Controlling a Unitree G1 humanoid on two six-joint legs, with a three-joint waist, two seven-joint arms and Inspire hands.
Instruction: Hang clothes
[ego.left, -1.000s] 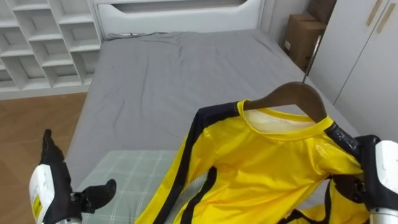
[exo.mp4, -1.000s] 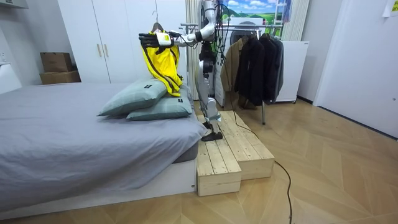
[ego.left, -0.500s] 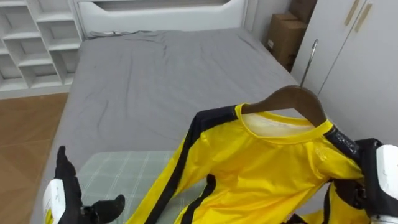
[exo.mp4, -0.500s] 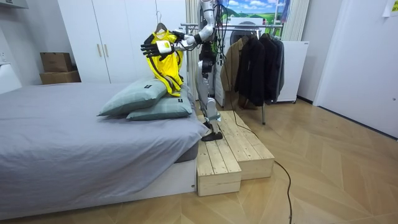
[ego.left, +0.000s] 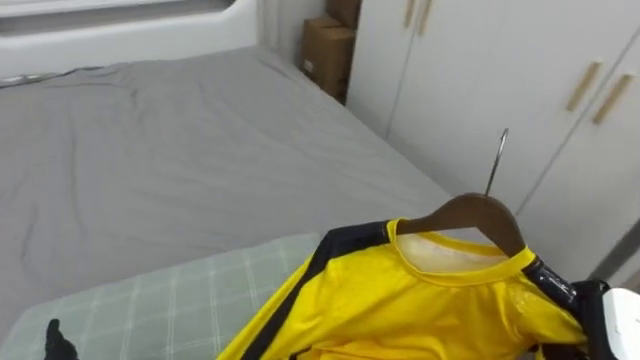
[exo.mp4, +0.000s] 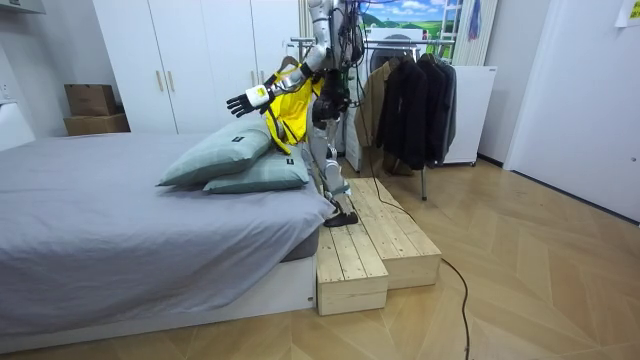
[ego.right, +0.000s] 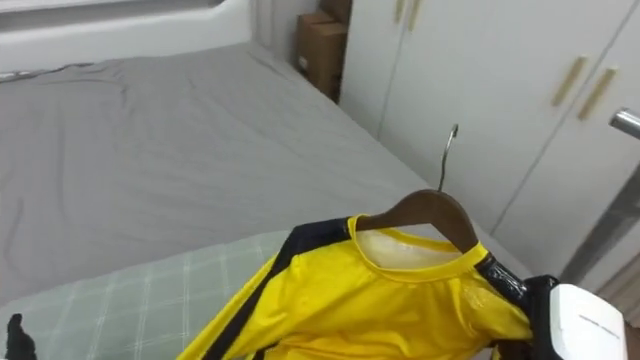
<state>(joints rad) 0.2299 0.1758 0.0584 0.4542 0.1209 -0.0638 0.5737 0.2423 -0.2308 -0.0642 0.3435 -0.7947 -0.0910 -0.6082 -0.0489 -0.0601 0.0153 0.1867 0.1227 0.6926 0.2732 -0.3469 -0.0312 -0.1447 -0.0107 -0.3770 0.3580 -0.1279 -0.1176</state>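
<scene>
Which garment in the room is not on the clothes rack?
The yellow shirt with black trim, on a wooden hanger in front of the robot; the dark coats hang on the rack.

We're looking at one yellow shirt (ego.left: 420, 300) and one wooden hanger (ego.left: 470, 212). One bed (exo.mp4: 100, 220) is carrying two pillows (exo.mp4: 213, 155), two cardboard boxes (exo.mp4: 90, 100) are sitting in the corner, and two wooden platforms (exo.mp4: 352, 262) are lying alongside.

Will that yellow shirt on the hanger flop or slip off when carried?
Probably floppy: the yellow shirt drapes in soft folds. Its cloth looks shiny, so perhaps slippery, yet the wooden hanger inside its collar should hold it.
</scene>
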